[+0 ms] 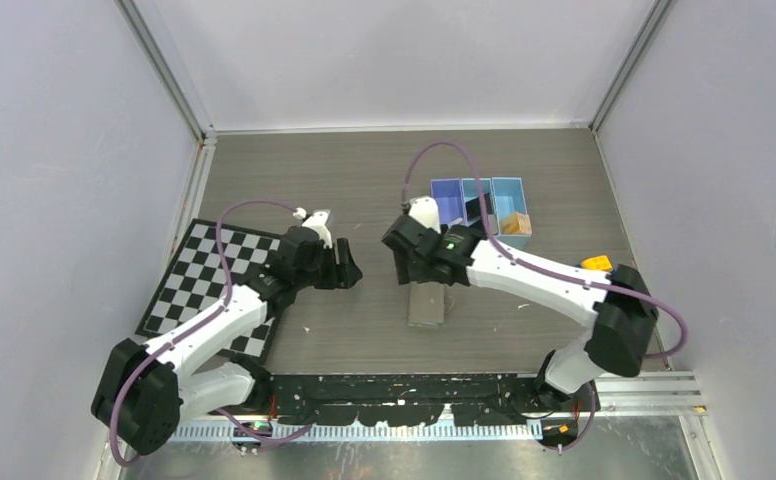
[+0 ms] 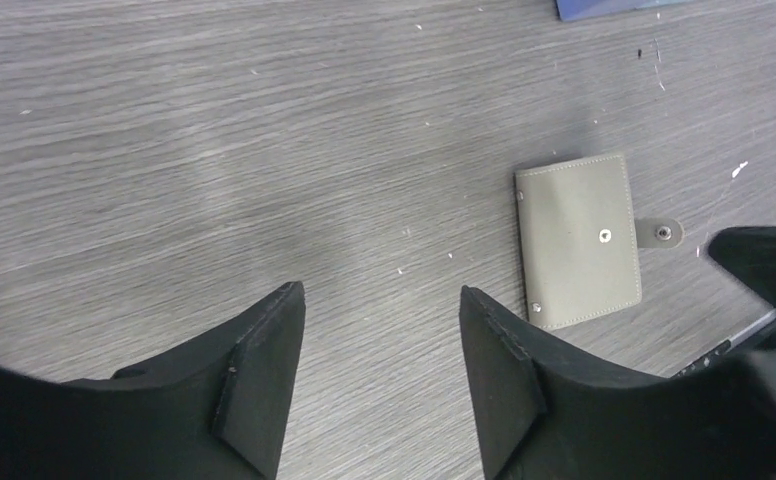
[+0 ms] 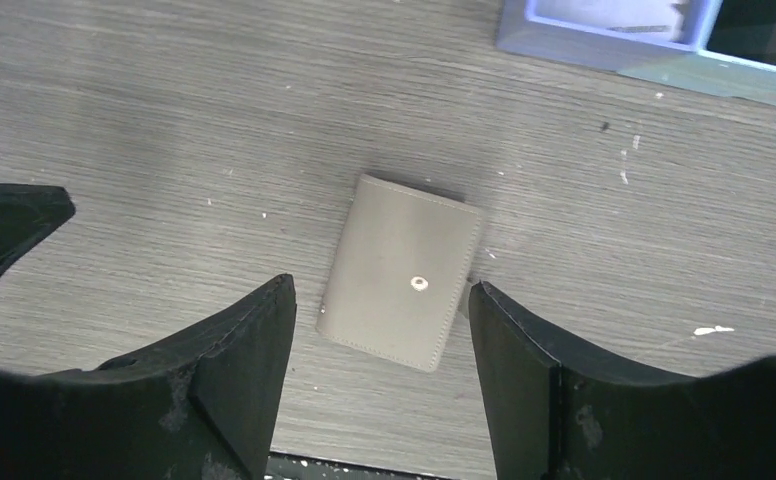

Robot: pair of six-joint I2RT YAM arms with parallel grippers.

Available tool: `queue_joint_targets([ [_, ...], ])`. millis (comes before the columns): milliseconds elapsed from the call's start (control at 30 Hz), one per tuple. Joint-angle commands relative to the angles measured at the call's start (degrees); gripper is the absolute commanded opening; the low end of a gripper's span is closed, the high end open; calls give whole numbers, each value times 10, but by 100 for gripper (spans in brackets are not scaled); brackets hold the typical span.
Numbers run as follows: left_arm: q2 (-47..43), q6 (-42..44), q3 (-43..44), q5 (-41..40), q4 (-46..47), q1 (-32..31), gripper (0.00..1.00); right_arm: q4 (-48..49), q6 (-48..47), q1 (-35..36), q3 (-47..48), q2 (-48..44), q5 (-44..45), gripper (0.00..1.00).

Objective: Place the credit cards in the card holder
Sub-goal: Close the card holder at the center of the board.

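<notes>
Top view: one grey-taupe card holder point(image 1: 427, 303) lies shut on the worktop point(image 1: 344, 170), on the near side of the blue three-compartment tray point(image 1: 479, 205), a little to its left. The right end effector point(image 1: 422, 272) hangs between the tray and the holder. The left end effector point(image 1: 349, 268) sits further left of the tray, and one chequered mat point(image 1: 214, 280) lies well left of it. The tray's right compartment holds an orange-brown item point(image 1: 515, 222), too small to name, and no credit cards can be counted from here.

Left wrist view: the left end effector point(image 2: 379, 295) is spread wide with nothing between its fingers. The holder is off to one side, folded flat, with its snap tab point(image 2: 661, 233) sticking out unfastened.

Right wrist view: the right end effector point(image 3: 379, 284) is also spread and empty, and the holder appears in the gap between its fingertips — whether they touch it, I cannot tell. A corner of the tray shows beyond the holder.

The task looks barely begun: the holder is unopened and no card is in either end effector. Opening it, fetching the cards and pocketing them all remain. The count is one holder, one tray and two end effectors.
</notes>
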Motion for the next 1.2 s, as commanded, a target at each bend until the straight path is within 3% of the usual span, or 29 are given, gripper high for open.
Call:
queue_joint_targets([
  [0,33,-48,-4,26,83,-27,58,-10,20,-26,-32,-66,-17,66],
  [200,104,-100,1,16,162,-93,57,-32,83,-59,-117,-125,-24,61],
  [567,230,-139,32,30,229,-146,56,122,154,-151,-280,-211,-162,61],
  [1167,317,-110,101,28,174,-160,56,167,144,-169,-314,-181,-216,35],
])
